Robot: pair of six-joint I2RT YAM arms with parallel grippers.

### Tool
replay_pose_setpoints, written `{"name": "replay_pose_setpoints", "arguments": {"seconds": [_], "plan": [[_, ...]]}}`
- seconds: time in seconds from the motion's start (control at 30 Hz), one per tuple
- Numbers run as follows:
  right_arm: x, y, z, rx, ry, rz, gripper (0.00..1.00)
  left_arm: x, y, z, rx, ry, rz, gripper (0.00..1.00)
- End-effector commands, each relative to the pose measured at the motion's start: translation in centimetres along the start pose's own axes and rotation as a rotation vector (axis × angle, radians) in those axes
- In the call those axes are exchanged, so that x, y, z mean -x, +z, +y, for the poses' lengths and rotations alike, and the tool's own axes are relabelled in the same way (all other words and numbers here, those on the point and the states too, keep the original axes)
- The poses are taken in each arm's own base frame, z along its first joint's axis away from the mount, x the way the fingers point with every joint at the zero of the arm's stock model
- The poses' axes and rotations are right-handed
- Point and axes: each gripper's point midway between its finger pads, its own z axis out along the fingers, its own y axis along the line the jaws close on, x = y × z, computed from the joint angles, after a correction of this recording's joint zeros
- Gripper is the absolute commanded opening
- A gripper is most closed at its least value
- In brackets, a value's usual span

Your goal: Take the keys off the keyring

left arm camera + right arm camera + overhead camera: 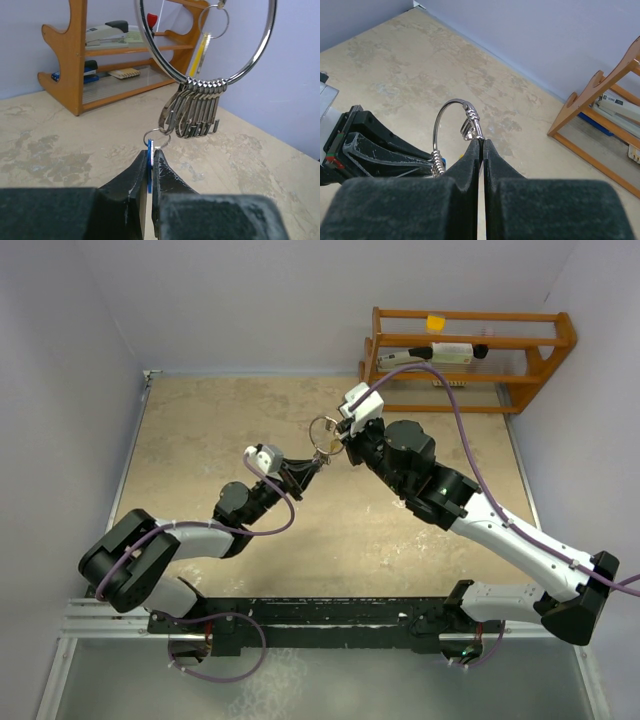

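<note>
keyring (pixel 149 47): polished round silver loop with hooked clips (pixel 192 112), thin blue key (pixel 149 172).

Table: beige surface with a stone pattern (pixel 220 440), filling the middle of the top view.
Walls: pale lilac (pixel 300 290), at the back and on both sides.
Rack: orange-brown wooden shelves (pixel 500 317), upper right of the top view, against the back wall.
Stapler: grey and black (pixel 105 32), lying on a rack shelf, upper left of the left wrist view.
Blue item: (pixel 90 67) on the shelf below; its kind is not clear.
Yellow item: small (pixel 435 321), at the rack's top.
Rail: metal (pixel 100 620), lower left of the top view.
</note>
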Motion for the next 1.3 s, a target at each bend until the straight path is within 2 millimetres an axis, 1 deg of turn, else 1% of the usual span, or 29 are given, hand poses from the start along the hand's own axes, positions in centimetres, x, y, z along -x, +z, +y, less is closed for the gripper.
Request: {"name": "replay_pose_setpoints", "arguments": {"seconds": [0.0,0.13,0.27,0.33,0.4,0.53,0.57,0.7,0.73,0.9,1.0,1.07,1.17,1.27], "plan": [[2.5,-0.7,-0.9,-0.038,0.035,-0.092,0.0,2.4,-0.1,1.1,0.08,0.053,-0.052,0.0],[1.4,-0.5,-1.5,-0.084,0.017,-0.078,0.0,2.4,-0.9,2.5,0.174,0.125,0.041,0.0],[-0.4,0.1,-2.0,-0.133,-0.004,-0.051,0.0,2.7,-2.2,3.6,0.242,0.228,0.147,0.0],[-1.5,0.6,-2.0,-0.149,-0.011,-0.032,0.0,2.6,-2.9,4.1,0.268,0.268,0.203,0.0],[-2.3,0.9,-1.8,-0.154,-0.015,-0.013,0.0,3.1,-3.3,4.3,0.287,0.301,0.229,0.0],[-3.1,1.3,-1.2,-0.132,-0.008,0.002,0.0,3.9,-3.8,4.4,0.298,0.349,0.252,0.0],[-3.2,1.3,-1.0,-0.12,-0.007,0.004,0.01,4.2,-3.8,4.3,0.296,0.359,0.253,0.0],[-3.4,1.0,-0.4,-0.086,0.003,-0.001,0.28,5.3,-3.6,4.4,0.293,0.421,0.266,0.0],[-3.3,0.8,-0.4,-0.083,0.006,-0.005,0.31,5.7,-3.5,4.4,0.296,0.437,0.27,0.0],[-4.2,0.2,0.3,-0.037,0.011,-0.016,0.36,7.6,-2.9,4.4,0.3,0.506,0.293,0.0],[-4.7,-0.3,1.7,0.042,0.021,-0.059,0.36,8.5,-2.4,3.6,0.249,0.543,0.307,0.0],[-6.3,-0.9,3.1,0.114,0.024,-0.091,0.38,9.2,-2.1,2.9,0.213,0.564,0.306,0.0],[-6.5,-1.5,4.4,0.18,0.043,-0.176,0.41,10.0,-1.9,2.0,0.164,0.59,0.294,0.0],[-6.4,-2.0,4.8,0.196,0.075,-0.257,0.45,11.0,-1.7,1.2,0.13,0.604,0.284,0.0]]}}
